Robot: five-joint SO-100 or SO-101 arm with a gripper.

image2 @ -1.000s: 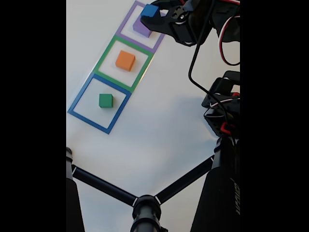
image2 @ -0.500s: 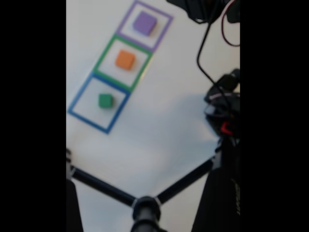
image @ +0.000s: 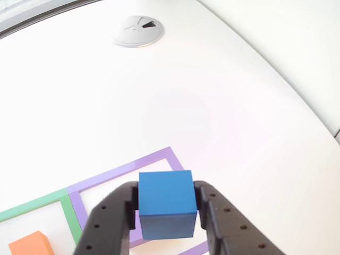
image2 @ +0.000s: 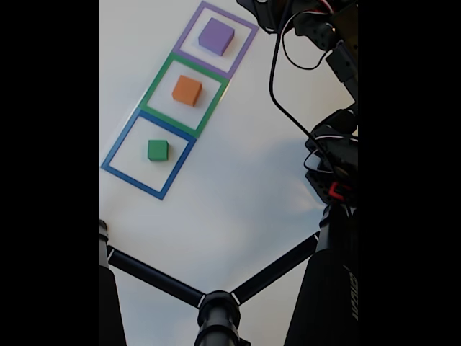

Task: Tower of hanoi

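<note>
Two fingers (image: 109, 223) of hand (image: 166, 212) clamp blue cube (image: 166, 201).

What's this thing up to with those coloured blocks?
A small robot arm is holding a blue cube between its two black fingers, lifted above the purple-outlined square. On the white table three taped squares sit in a row: the purple block in the purple one, an orange block in the green square, and a green block in the blue square.
</note>
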